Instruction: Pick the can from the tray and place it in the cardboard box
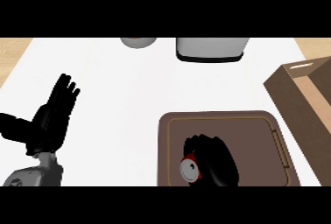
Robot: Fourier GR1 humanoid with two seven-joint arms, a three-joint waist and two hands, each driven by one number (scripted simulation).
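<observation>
Nearest the robot, the right hand sits low over the brown tray, its black fingers curled round the can. The can lies in the tray's near left part, tucked under the hand and against its left side; only a red body edge and a pale round end with a dark mark show past the fingers. The rest of the tray's floor, beyond and to the right of the hand, shows bare brown with a thin raised rim and a slim handle along its right wall.

Well off to the left of that hand, the left hand stands open on the white counter, fingers straight, pointing up and away, holding nothing.

To the right of the right hand and a little farther out, the cardboard box stands just beside the tray's right edge; its open top is cut by the view's edge, so what it holds cannot be told.

Far beyond both hands, at the counter's back edge, a grey appliance with a dark base stands, and left of it a small round pale object, partly cut off.
</observation>
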